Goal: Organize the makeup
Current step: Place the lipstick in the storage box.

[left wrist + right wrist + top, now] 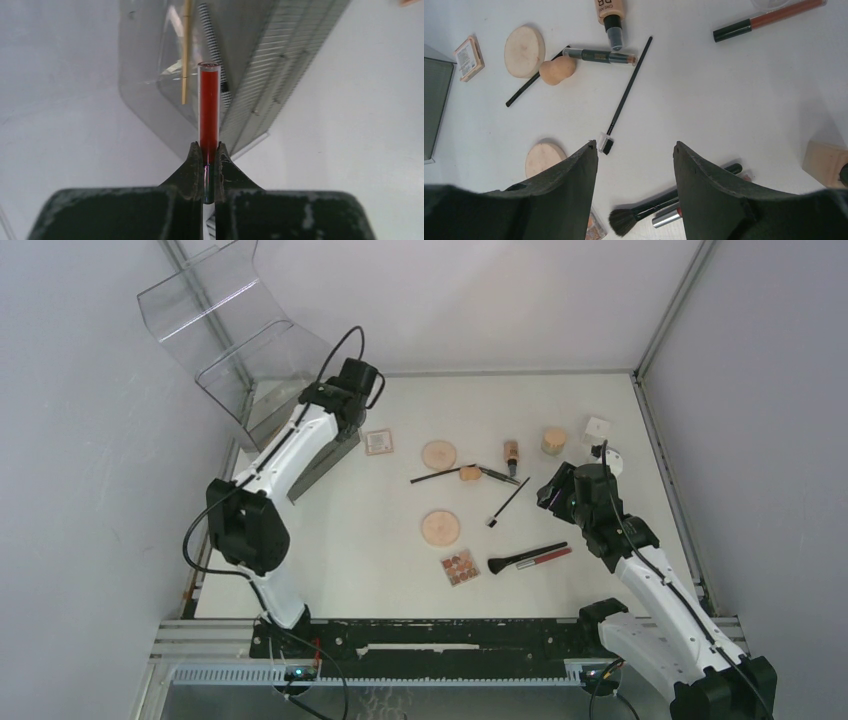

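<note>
We log the left pincer [207,154] clamped low on the red tube [209,107] jutting ahead of it, likely light, stiff, slick, steadier held mid-length; right pincer [635,146] hangs apart.

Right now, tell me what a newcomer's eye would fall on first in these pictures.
First, the red-filled clear tube clamped in the left gripper and pointing at the clear acrylic organizer at the far left. Then the makeup strewn mid-table: round peach powder discs, thin black brushes and a tan bottle. The open right gripper hovers at their right edge.
</note>
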### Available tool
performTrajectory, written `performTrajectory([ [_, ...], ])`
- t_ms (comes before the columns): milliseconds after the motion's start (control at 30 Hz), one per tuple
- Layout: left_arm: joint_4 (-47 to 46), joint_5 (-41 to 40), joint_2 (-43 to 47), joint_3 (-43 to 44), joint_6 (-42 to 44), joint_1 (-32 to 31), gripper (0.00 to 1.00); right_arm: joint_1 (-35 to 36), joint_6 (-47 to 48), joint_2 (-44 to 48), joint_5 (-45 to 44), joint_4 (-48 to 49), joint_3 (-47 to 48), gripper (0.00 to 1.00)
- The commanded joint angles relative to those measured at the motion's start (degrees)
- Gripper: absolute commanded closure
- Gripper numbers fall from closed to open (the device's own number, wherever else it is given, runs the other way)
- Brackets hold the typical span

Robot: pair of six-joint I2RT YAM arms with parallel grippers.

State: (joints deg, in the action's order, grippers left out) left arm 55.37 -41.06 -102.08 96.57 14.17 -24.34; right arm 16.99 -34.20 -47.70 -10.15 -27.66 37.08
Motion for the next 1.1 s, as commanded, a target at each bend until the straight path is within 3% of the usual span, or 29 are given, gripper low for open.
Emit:
performTrajectory([
  [0,-2.9,-5.1,4.3,3.1,4.3,2.7,1.0,-0.2,0.4,0.4,0.2,2.7,-0.2,0.35],
  [200,-11.5,-8.2,2.7,3.0,7.6,8.6,0.96,-0.2,0.4,0.8,0.7,2.9,-0.1,0.35],
  [267,-14.7,-10.1,1.3,3.0,8.8,9.5,0.62,-0.2,0.5,1.2,0.7,2.9,-0.2,0.35],
  [333,-15.5,-12.8,-0.4,3.7,10.1,9.6,0.36,-0.2,0.7,1.6,0.5,2.8,-0.1,0.35],
  [400,-13.7,-12.3,-1.0,5.5,8.6,9.5,0.27,-0.3,0.6,2.1,0.2,2.6,-0.2,0.35],
  [567,-7.1,-5.3,2.5,8.5,-1.9,6.1,0.28,-0.3,0.5,2.6,-0.2,2.2,-0.2,0.35],
  [800,-8.3,5.4,7.8,0.7,-7.0,-8.2,0.28,-0.3,0.7,1.3,0.4,3.4,-0.1,0.35],
  [933,-9.9,18.2,4.1,-1.8,-10.3,-13.5,0.28,-0.4,0.9,1.3,-0.1,3.3,-0.1,0.35],
  [1067,-10.9,22.0,-2.8,-1.2,-11.0,-16.2,0.31,-0.5,0.9,1.9,-0.5,2.2,-0.1,0.35],
])
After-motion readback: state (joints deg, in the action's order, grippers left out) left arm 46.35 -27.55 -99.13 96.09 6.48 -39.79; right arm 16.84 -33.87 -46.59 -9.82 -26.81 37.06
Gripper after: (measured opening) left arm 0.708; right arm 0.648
